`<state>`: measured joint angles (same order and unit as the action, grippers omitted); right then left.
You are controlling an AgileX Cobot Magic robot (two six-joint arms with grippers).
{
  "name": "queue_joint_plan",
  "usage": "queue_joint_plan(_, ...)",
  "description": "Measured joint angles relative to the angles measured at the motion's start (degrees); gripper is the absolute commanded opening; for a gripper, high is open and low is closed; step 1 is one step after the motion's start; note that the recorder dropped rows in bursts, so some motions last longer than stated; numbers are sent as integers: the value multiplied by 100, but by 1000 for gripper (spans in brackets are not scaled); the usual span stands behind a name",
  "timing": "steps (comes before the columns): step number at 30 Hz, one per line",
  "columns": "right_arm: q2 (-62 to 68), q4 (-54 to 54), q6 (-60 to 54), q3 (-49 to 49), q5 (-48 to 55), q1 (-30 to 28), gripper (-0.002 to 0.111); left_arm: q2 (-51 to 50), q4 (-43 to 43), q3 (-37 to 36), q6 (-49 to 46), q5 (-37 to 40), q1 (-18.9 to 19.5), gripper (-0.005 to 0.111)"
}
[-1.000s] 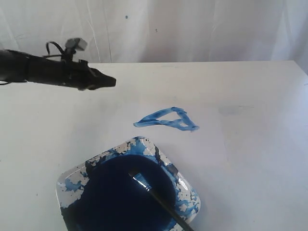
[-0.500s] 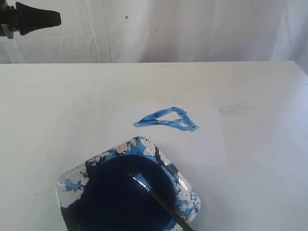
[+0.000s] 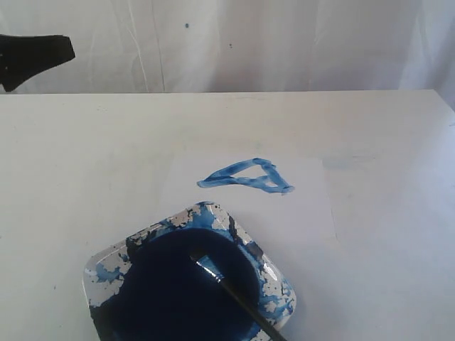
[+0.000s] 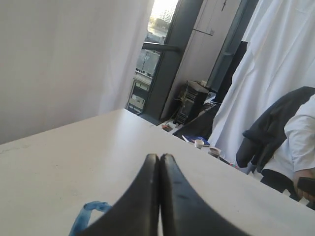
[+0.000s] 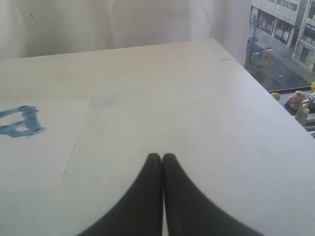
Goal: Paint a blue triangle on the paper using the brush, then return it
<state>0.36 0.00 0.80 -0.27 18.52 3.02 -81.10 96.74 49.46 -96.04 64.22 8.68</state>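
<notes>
You'll see L gripper [image 4: 159, 157]: jaws together, empty, raised at far-left of table [image 3: 85, 156]. R gripper [image 5: 161, 156]: jaws together, empty, above table beside paper [image 3: 306, 206]. Brush [image 3: 234, 295] lies in dish [image 3: 99, 273], tip in paint [image 3: 163, 291], handle over near rim. Triangle [image 3: 247, 176] on paper, just behind dish.

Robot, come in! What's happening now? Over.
Left gripper and right gripper shut, empty. Brush resting in paint dish. Blue triangle done on paper. Nothing blocking.
</notes>
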Motion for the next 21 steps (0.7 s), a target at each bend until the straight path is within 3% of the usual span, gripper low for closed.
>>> queue_joint_plan(4,0,0,0,0,0,0,0,334,-184,-355,165,0,0,0)
queue_joint_plan(12,0,0,0,0,0,0,0,395,-1446,-439,421,10,0,0)
queue_joint_plan(21,0,0,0,0,0,0,0,500,-1770,-439,534,10,0,0)
